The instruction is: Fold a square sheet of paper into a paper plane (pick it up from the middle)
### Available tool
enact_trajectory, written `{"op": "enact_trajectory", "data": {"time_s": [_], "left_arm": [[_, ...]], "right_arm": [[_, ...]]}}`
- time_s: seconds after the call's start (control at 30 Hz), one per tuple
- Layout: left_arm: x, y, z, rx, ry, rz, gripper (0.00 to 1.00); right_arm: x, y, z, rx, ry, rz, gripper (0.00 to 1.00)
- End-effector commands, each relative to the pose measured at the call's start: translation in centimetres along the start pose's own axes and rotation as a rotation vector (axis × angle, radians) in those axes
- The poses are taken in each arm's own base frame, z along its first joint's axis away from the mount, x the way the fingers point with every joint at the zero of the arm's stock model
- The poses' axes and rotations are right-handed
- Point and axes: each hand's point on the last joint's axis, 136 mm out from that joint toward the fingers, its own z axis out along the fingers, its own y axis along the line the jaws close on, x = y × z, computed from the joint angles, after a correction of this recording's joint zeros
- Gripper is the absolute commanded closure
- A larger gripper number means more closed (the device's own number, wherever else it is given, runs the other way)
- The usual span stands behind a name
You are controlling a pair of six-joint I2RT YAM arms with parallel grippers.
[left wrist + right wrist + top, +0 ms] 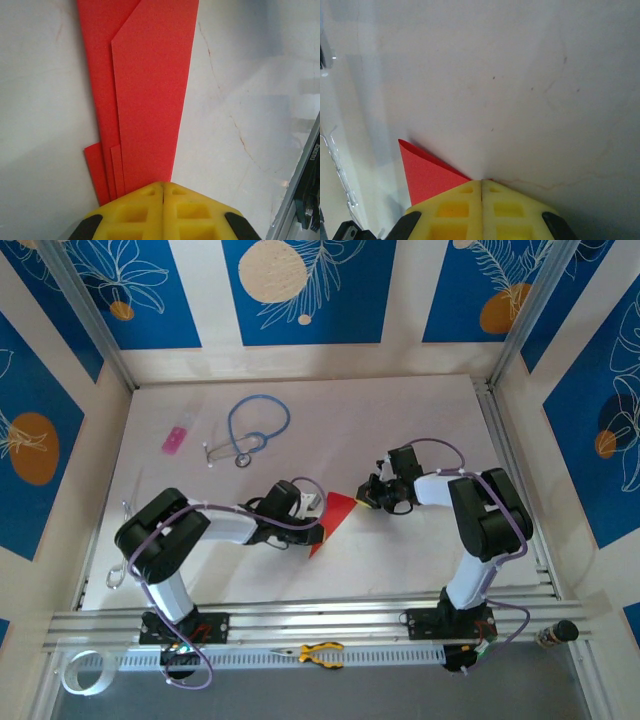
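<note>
The biggest risk is the whole paper [335,520] skating across the smooth table [420,430]. Both grippers bear on it with shut tips only, so a sideways push could drag it and skew the crease. A lesser risk is the stacked layers seen by the left wrist slipping apart, leaving uneven wings. The smallest is the right tips sliding off the narrow red corner they touch. The left arm [200,530] reaches in from the left and the right arm [480,510] from the right, with elbows bent and wrists low. The paper lies flat between them near the table's middle. The left gripper [163,192] is closed with its tips on the end of the long folded wedge. I cannot tell whether it pinches a layer. The right gripper [481,187] is closed too, and it holds the paper's red corner.
</note>
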Motion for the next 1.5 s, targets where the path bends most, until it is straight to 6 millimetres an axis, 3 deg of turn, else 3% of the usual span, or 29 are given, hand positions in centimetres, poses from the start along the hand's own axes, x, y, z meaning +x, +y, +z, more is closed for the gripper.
{"op": "enact_trajectory", "data": {"time_s": [0.0, 0.2, 0.4, 0.5, 0.67, 0.8, 0.97, 1.47], "left_arm": [[2.8, 2.6, 0.0, -0.082, 0.073, -0.085, 1.0], [1.5, 0.9, -0.2, -0.047, -0.037, -0.13, 1.0], [-0.9, -2.4, -1.9, -0.045, -0.142, -0.053, 0.88], [-1.6, -2.2, -3.7, -0.101, -0.171, -0.016, 0.81], [-2.1, 0.1, -4.9, -0.15, -0.136, -0.037, 0.81], [-2.2, 1.3, -4.4, -0.126, -0.091, -0.084, 0.82], [-2.3, 1.0, -3.4, -0.085, -0.05, -0.085, 0.8], [-1.8, 1.2, -2.0, -0.065, 0.018, -0.109, 0.76]], "right_arm": [[-1.3, 0.5, -1.0, 0.005, -0.04, -0.031, 0.96], [-1.5, 3.2, -3.9, -0.067, -0.104, -0.09, 0.92], [1.1, 4.2, -4.6, -0.08, -0.091, -0.104, 0.89], [2.9, 4.3, -4.5, -0.06, -0.069, -0.118, 0.87], [5.1, 4.3, -4.1, -0.028, -0.046, -0.13, 0.86], [6.4, 4.4, -3.2, -0.012, -0.017, -0.133, 0.85], [7.4, 4.5, -1.8, 0.002, 0.025, -0.142, 0.84], [8.2, 3.5, 0.1, 0.031, 0.072, -0.128, 0.84]]}}
